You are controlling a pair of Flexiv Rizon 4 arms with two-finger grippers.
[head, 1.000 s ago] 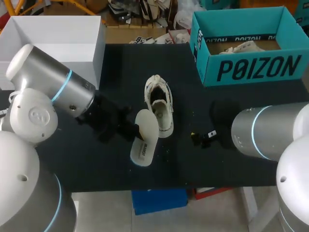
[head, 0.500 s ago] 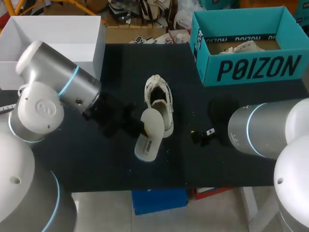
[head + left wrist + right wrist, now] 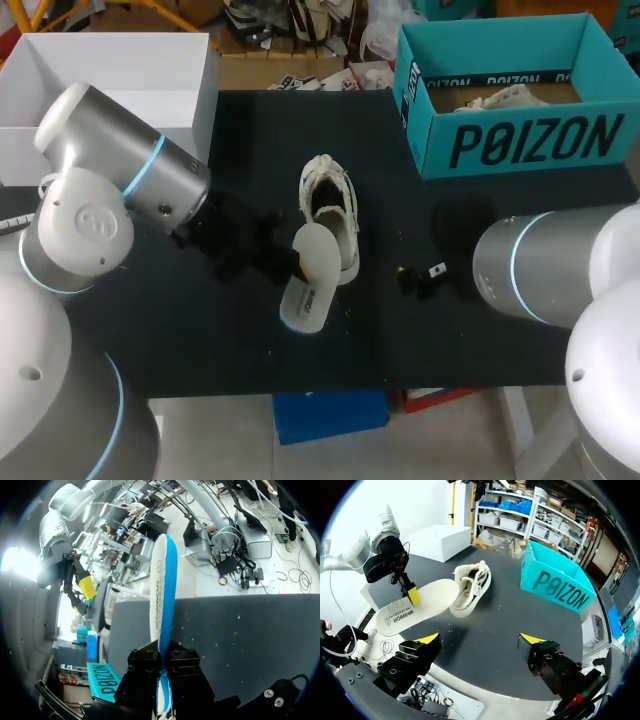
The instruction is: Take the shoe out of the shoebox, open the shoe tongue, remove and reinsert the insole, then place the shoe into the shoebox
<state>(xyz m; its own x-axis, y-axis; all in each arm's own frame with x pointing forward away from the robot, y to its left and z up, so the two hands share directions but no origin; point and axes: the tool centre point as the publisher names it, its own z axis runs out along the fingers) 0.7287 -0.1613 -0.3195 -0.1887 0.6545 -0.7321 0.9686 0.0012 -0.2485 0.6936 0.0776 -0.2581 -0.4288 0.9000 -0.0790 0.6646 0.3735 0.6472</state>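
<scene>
Head view: your left gripper (image 3: 290, 263) is clamped on the insole (image 3: 310, 280), both fingers pinching its edge. The insole's far end sits just beside the shoe (image 3: 330, 208), which rests on the table (image 3: 200, 340) at the insole's 12 o'clock. The shoebox (image 3: 520, 145) stands at the shoe's 2 o'clock. Your right gripper (image 3: 480, 639) hangs wide open, holding nothing, at the shoe's 4 o'clock.
</scene>
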